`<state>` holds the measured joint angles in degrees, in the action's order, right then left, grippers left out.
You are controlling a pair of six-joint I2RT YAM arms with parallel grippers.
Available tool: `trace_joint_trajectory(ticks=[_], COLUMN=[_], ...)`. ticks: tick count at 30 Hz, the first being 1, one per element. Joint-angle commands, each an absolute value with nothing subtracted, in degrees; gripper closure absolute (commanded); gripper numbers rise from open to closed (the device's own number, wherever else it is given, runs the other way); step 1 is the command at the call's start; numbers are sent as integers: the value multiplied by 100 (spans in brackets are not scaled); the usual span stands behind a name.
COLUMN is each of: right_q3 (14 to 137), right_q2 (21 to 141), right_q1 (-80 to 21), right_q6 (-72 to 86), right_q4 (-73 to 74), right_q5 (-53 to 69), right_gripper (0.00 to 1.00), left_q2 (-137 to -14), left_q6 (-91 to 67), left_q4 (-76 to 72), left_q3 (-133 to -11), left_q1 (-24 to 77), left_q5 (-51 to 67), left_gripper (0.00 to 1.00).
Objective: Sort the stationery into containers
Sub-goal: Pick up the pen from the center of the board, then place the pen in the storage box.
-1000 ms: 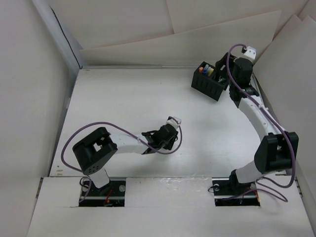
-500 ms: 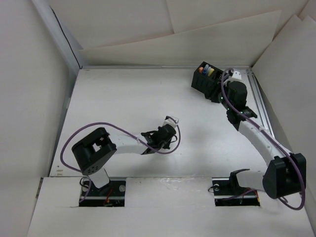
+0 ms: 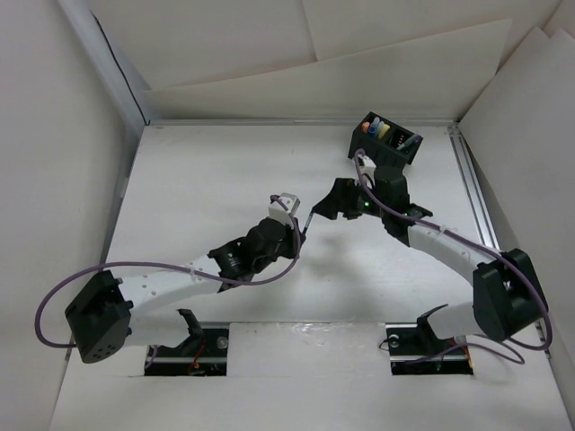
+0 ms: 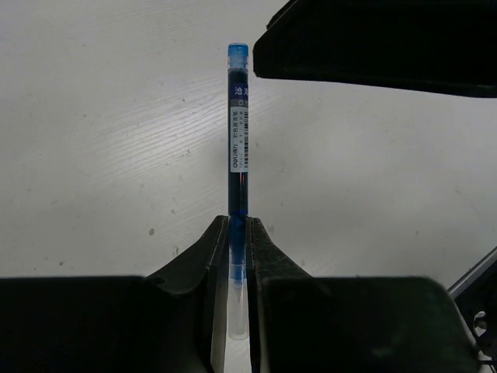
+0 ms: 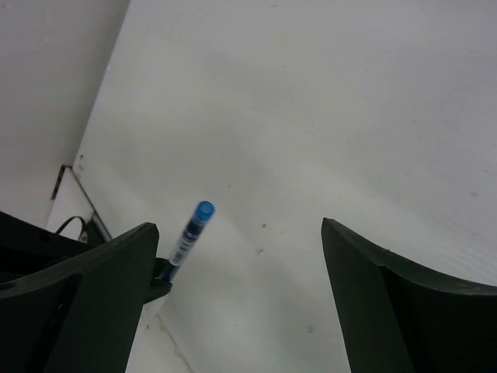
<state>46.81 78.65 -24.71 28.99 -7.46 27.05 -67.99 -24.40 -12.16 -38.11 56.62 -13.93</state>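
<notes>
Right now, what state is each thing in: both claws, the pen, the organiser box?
left claw: shut on the blue pen.
blue pen: gripped by one end, free tip pointing toward the right claw.
right claw: open, empty, near the pen's tip but apart from it.
organiser box: upright at the table's far right, several pens standing in it.

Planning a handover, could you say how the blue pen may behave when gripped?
Probably stiff: the blue pen juts straight from the shut left pincer without sagging. Likely light, being thin. Its smooth round barrel may slip or roll.
</notes>
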Motion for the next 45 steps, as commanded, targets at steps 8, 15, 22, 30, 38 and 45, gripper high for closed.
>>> trace_joint_trajectory(ticks=[8,15,22,30,38,45], right_q3=[4737,4737,4685,5009,6326,7742], right_q2=[8358,8622,8675,8569,8622,9140], right_q1=[-2839,-2891,-2892,-2515,-917,253], right_q6=[3533,3761,3814,3867,3297,2848], right_q4=[-2109,-2434,-2487,-2487,-1513,-818], right_q5=[3393,3559,3612,3411,1972,64], right_gripper=[27,57,87,91,91,91], left_q2=[-6715,-6767,-6820,-6653,-6145,-5845], left_q6=[-2540,-2540,-2540,-2593,-2593,-2716], left_q4=[-1380,-1441,-1441,-1389,-1283,-1213], left_q3=[-3674,-3674,-3727,-3727,-3534,-3182], left_q1=[5660,5660,5660,5660,5660,5660], left_q5=[-1213,-1266,-1380,-1600,-1766,-1881], left_gripper=[99,97,95,58,0,0])
